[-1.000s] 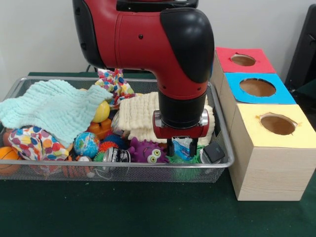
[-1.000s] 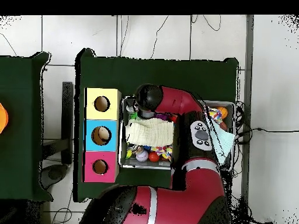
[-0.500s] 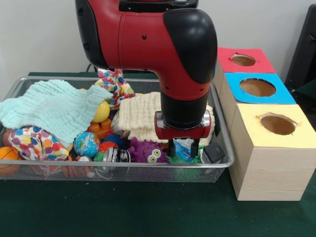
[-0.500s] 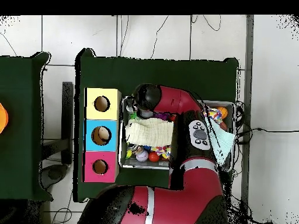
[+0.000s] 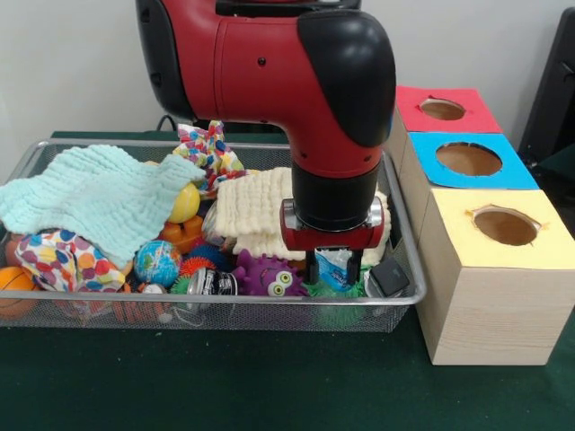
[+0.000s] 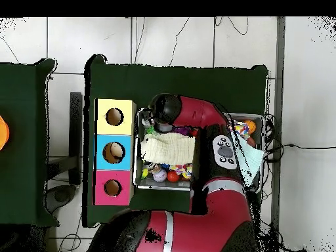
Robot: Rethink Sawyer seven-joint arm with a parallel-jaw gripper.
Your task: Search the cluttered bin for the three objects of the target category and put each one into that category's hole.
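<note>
My gripper [image 5: 332,269] reaches down into the front right corner of the wire bin [image 5: 225,302]. Its two black fingers [image 5: 311,268] are shut on a blue and white packet [image 5: 334,266], just above a green spiky toy [image 5: 334,291]. In the overhead view the arm's black wrist joint [image 6: 164,109] hides the gripper. Three hole boxes stand beside the bin: yellow [image 5: 505,224], blue [image 5: 468,159] and red [image 5: 442,109]. From above, something pale shows inside the blue box's hole [image 6: 113,152].
A cream cloth [image 5: 252,211] lies behind the gripper and a mint cloth [image 5: 94,193] covers the bin's left part. A purple monster toy [image 5: 267,275], a globe ball [image 5: 157,262], a small black block [image 5: 388,277] and several balls crowd the front.
The wrist barely moved. The packet stayed between the fingers. The other bin contents have not moved.
</note>
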